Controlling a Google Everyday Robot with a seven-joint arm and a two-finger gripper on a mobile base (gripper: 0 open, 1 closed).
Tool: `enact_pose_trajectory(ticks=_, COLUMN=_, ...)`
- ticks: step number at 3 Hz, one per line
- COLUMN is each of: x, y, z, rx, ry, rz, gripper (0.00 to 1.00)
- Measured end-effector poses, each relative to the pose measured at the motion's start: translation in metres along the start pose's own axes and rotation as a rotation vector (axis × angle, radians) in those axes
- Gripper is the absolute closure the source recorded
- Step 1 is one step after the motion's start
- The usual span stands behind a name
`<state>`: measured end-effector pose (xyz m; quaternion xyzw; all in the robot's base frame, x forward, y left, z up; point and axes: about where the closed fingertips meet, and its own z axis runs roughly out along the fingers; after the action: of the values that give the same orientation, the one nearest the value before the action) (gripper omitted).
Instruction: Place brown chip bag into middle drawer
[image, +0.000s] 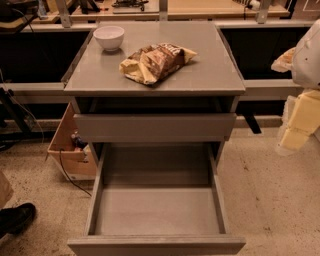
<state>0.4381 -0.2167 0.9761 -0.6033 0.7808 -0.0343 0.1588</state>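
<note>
The brown chip bag lies on top of the grey desk, about the middle of the surface and a little toward its near edge. It is crumpled and lies at a slant, with its tan-yellow ends pointing near-left and far-right. A small white bowl stands upright at the far left corner of the desk top, near the bag but not touching it.

Below the top, the upper drawer front sits closed. Under it, the middle drawer is pulled well out toward the near side, showing its flat grey floor and low side walls; nothing lies in it.

The gripper hangs at the right edge of the view, off the right side of the desk and above the level of its top, well apart from the bag and the drawer. It shows only as pale yellowish blocks under a white arm part, and its jaws stand fully open.

On the speckled floor to the left, an open cardboard box leans beside the desk, and a black shoe shows at the near left.
</note>
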Motion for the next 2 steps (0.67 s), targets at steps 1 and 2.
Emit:
enact_pose_trajectory(ticks=1, x=0.0, y=0.0, z=0.0, rx=0.0, ry=0.0, rz=0.0, gripper=0.0)
enact_pose_trajectory(ticks=2, x=-0.033, y=-0.043, z=0.033, rx=0.053, ry=-0.077, rz=0.012, gripper=0.0)
